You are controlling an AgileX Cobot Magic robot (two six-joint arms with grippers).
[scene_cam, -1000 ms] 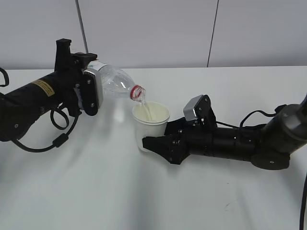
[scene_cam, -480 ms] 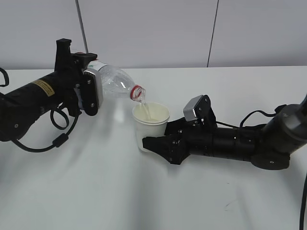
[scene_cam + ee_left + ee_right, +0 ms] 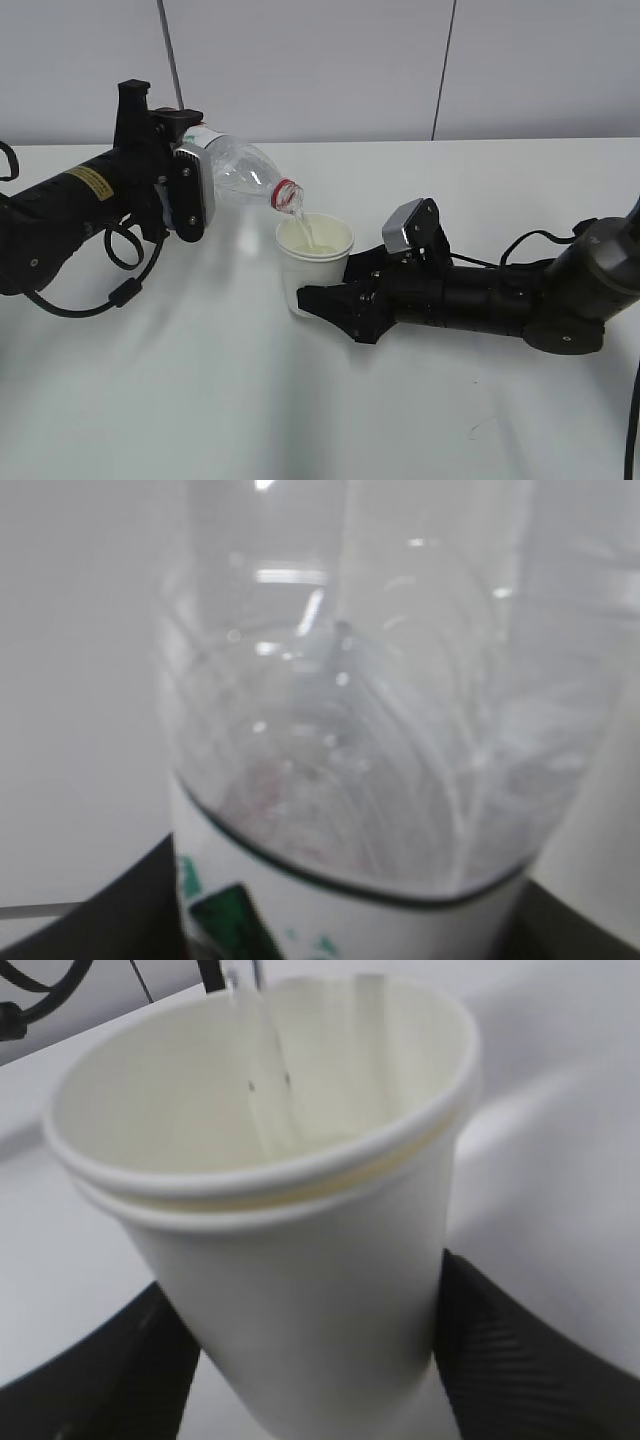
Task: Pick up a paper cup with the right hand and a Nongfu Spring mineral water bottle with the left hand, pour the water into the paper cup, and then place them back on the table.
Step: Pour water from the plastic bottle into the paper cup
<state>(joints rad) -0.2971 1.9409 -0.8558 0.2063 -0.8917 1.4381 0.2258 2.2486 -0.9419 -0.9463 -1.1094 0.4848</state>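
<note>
The left hand [image 3: 185,190] clamped the Nongfu Spring mineral water bottle [image 3: 235,172], its long axis tipped toward four o'clock, mouth just above the paper cup [image 3: 315,262], which the right hand [image 3: 325,298] gripped at its four o'clock; water [image 3: 268,1060] streamed in.

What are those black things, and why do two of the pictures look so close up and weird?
Those are two robot arms on a white table. Each ends in a gripper, like a hand with two fingers. One picture is taken from in front, looking at the whole scene. The other two come from small cameras on the arms' wrists, so they see things very close. The left gripper holds a clear water bottle, tipped over; its camera sees mostly the see-through plastic. The right gripper holds a white paper cup, which fills its camera's picture. A thin stream of water is running from the bottle into the cup.
</note>
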